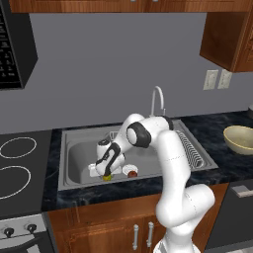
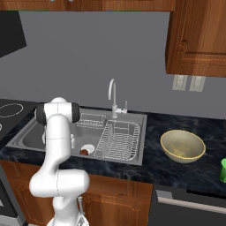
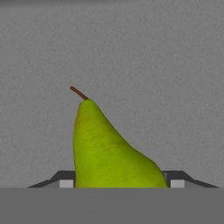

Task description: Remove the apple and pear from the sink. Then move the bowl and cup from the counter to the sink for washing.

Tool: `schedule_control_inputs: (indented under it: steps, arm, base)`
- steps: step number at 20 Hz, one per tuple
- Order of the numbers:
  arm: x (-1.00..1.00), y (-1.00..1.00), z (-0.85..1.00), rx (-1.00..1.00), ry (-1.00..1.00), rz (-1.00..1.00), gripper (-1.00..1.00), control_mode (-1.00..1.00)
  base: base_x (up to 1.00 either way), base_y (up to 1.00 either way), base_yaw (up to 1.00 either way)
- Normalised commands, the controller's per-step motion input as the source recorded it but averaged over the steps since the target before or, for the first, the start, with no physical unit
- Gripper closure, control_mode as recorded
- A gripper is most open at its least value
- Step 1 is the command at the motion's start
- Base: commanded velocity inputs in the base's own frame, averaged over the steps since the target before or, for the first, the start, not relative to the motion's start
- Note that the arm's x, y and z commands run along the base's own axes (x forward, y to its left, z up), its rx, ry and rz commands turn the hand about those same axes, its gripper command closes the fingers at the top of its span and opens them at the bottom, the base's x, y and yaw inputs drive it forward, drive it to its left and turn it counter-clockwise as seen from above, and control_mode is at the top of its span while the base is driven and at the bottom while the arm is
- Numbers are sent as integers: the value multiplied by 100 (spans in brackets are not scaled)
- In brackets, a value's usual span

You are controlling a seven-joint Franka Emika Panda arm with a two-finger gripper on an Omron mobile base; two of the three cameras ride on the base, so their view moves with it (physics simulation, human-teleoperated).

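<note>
The arm reached down into the sink [image 1: 74, 155], because the pear [image 3: 107, 153] had to come out first. The gripper [image 1: 105, 174] sat low over the pear at about 7 o'clock on the sink floor. In the hand view the pear stood right between the two dark fingertips [image 3: 64, 178], one on each side of its fat bottom. I could not tell if the jaws were already squeezing it or just close beside it. The pear was smooth, shiny and yellow-green, wide at the bottom and thin at the top, with a small brown stem. The apple [image 1: 132, 173] lay just beside it at 3 o'clock, round and dark red, next to the round drain [image 1: 129, 168]. The sink was dull grey metal with a wire rack [image 2: 118, 139] and a curved shiny faucet [image 1: 157, 100]. The wide tan bowl [image 2: 182, 146] and the little green cup [image 2: 223, 170] waited on the black speckled tabletop [image 2: 176, 170].
</note>
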Motion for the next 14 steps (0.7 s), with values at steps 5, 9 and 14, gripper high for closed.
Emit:
schedule_control_inputs:
  steps: [5,9,14]
  arm:
    - [-10,1,9,1,0,0,100,-100]
    - [-21,0,30,0,0,0,100,-100]
    - [-19,0,39,0,0,0,100,-100]
  base:
    - [0,0,0]
    - [0,0,0]
    - [0,0,0]
